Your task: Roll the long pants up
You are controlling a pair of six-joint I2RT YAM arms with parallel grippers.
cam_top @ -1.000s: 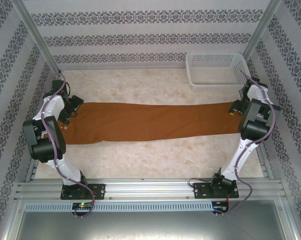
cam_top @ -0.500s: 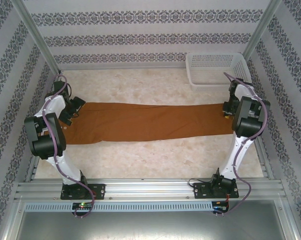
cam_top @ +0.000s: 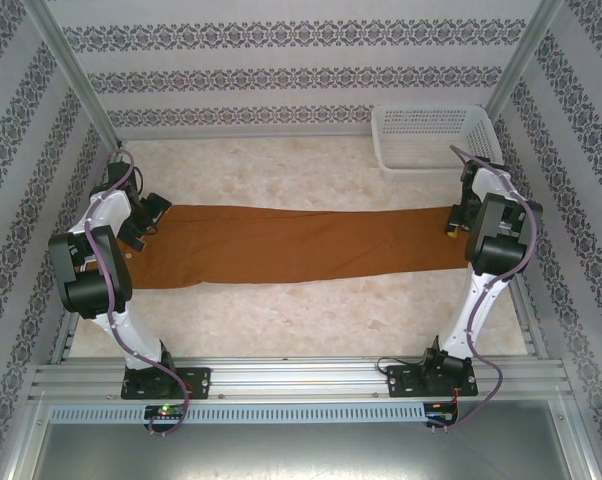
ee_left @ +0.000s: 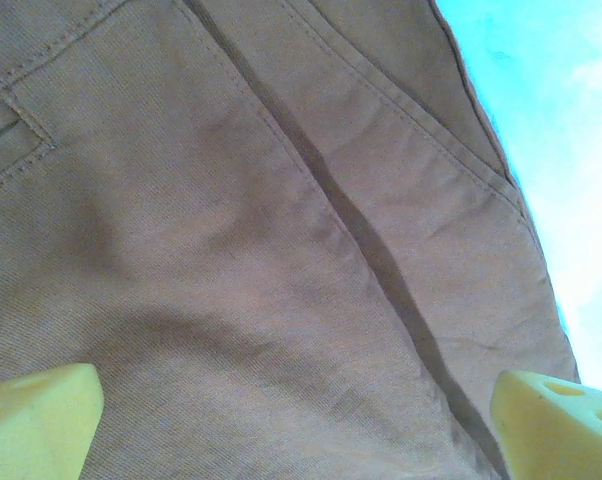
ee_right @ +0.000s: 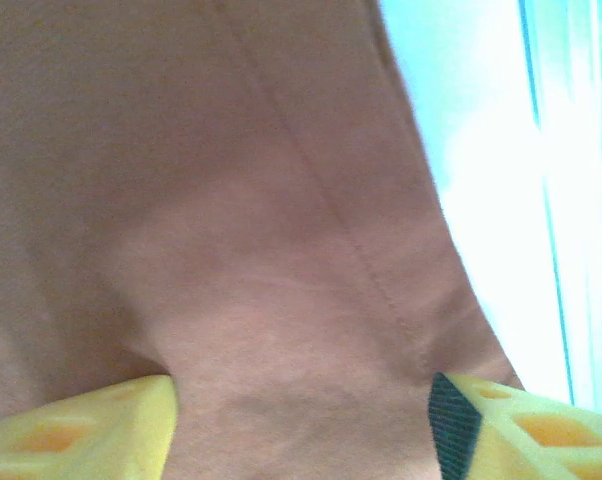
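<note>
Pants (cam_top: 291, 245) lie flat, stretched betw. my two pincers: waist end under my left pincer (cam_top: 144, 222), hem end under my right pincer (cam_top: 454, 222). Both are spread wide w/ cloth below the tips, nothing pinched. Next, I reckon, the right one nips both hem layers & turns them over tight & square, else the roll goes cone-shaped. Left pins the waist. Cloth is soft, rust-brown, fine-ribbed, w/ stitched seams & slight creases. Worktop (cam_top: 281, 320) is pale, marbled. White lattice basket (cam_top: 431, 135) sits just beyond my right pincer.

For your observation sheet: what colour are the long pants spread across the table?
The long pants are plain rust-brown; the top external view shows it best.
</note>
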